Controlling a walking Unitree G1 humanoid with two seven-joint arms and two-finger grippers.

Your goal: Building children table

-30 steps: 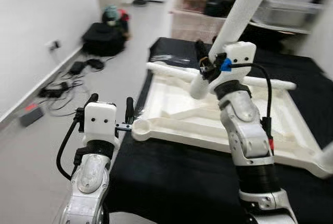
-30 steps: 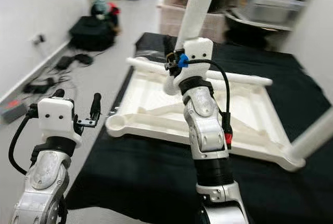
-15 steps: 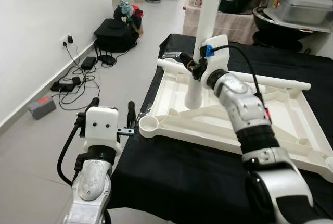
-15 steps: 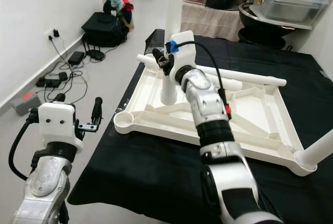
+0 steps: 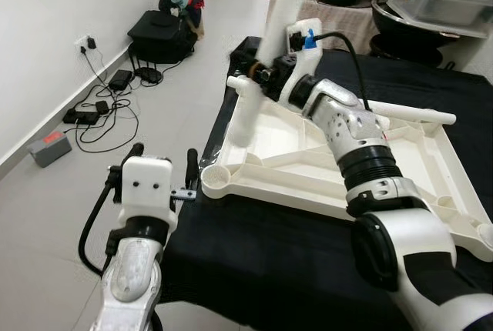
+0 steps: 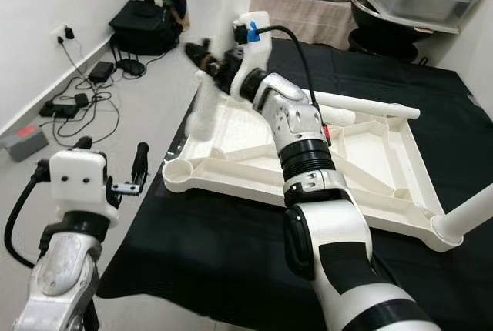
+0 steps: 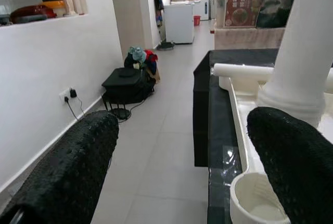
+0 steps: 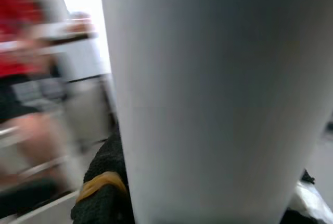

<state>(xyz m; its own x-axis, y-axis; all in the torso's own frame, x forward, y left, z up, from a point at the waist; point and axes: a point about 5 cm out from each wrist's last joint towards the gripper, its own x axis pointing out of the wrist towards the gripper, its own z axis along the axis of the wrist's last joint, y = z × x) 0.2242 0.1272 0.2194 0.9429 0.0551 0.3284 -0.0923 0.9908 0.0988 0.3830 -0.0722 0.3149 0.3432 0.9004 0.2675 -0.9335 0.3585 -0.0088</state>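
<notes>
The white plastic cylindrical table leg (image 5: 253, 88) stands upright over the upturned white plastic tabletop (image 5: 400, 163), near its near-left corner, clamped by the right pincer (image 5: 258, 75) for socketing. Left pincer (image 5: 162, 169) waits spread beside the black-clothed surface (image 5: 254, 262).

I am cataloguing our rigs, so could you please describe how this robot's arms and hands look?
Both arms are silver with black joint bands. Each wrist carries a white box and a looping black cable. The left hand and right hand each have two textured black fingers. The right hand's box bears a blue tag.
</notes>
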